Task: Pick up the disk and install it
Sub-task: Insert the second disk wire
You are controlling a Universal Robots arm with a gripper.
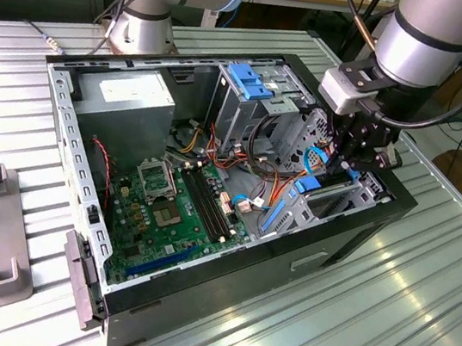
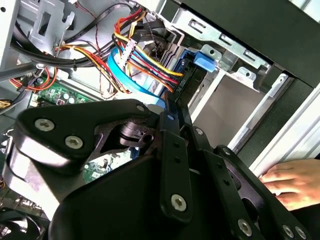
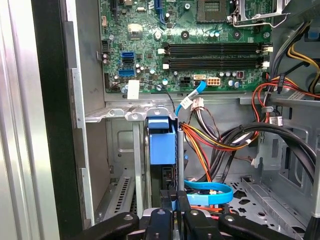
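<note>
Low in the frame of the first wrist view, the black pincer [image 3: 177,212] is clenched on the edge-on grey disk with its light-blue carrier rail [image 3: 162,142], standing in the metal drive bay [image 3: 120,165]; keeping it square to the bay walls matters, with the orange-and-black cable bundle [image 3: 210,145] just beside and the green motherboard [image 3: 185,45] beyond.

- The disk [image 3: 163,145], light-blue carrier showing, stands on edge in the lower drive bay [image 3: 120,165] of the computer case [image 1: 361,236].
- In the exterior view its blue edge [image 1: 307,184] sits at the bay's mouth.
</note>
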